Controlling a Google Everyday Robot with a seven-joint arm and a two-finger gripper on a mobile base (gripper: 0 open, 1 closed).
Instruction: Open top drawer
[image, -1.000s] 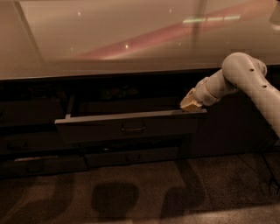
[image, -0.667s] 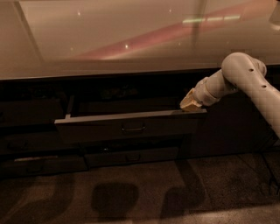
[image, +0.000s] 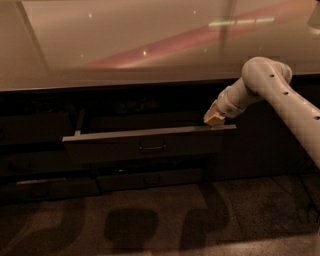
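Observation:
The top drawer (image: 115, 146) stands pulled partway out from under the glossy counter, its dark front facing me with a small loop handle (image: 152, 147) at its centre. A pale side rail (image: 78, 123) shows at its left end. My gripper (image: 215, 119) sits at the drawer's right end, its tan tip resting at the top edge of the front panel. The white arm (image: 280, 95) reaches in from the right.
A shallower drawer front (image: 150, 179) lies just below the open one. More dark cabinet fronts (image: 35, 155) run to the left. The wide counter top (image: 125, 45) overhangs everything. Speckled floor (image: 160, 220) spreads in front, with shadows on it.

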